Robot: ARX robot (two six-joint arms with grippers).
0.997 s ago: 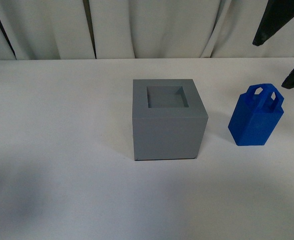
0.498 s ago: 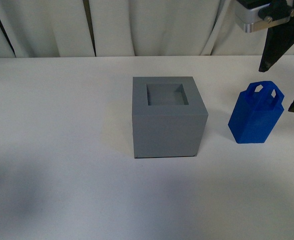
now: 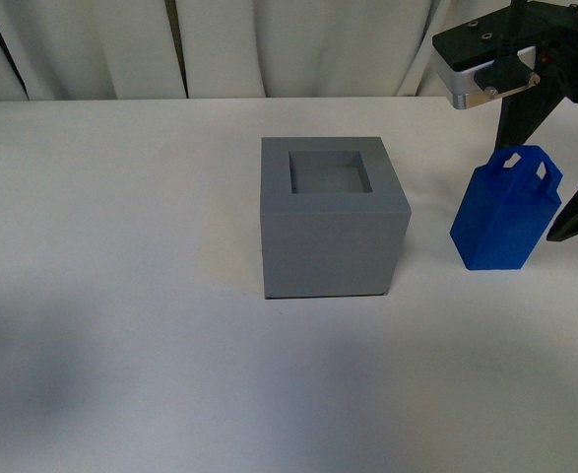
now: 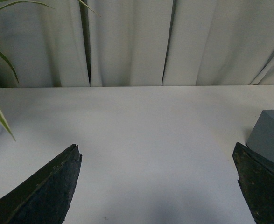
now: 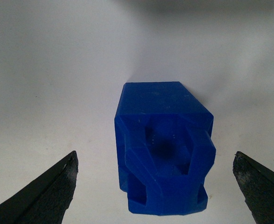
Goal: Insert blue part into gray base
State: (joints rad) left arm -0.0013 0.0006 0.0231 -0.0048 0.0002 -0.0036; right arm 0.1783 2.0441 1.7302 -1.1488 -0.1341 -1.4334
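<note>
White curtains (image 3: 298,49) hang behind a plain white counter (image 3: 121,246). In the front view the gray base (image 3: 333,222) stands near the middle of the counter, and the square recess in its top is empty. The blue part (image 3: 505,212) stands upright on the counter to the right of the base, near it but clearly apart, with its handle loop on top. The right gripper (image 3: 537,185) hangs over the blue part with its jaws spread, one finger behind the part and one on its far right side, and neither seems to touch it. In the left wrist view the left gripper (image 4: 155,196) is also spread wide with nothing between its fingers. It looks over bare counter, with one corner of the gray base at the edge and some plant leaves (image 4: 1,123) on the other side. In the right wrist view the blue part (image 5: 162,158) sits between the two dark fingers, with a free gap on each side. I judge that the step in hand is the approach for grasping, so the insertion is not yet begun. The next move calls for lowering a little, closing squarely on the part's flat sides, lifting it, and then lining its square foot up with the recess.
</note>
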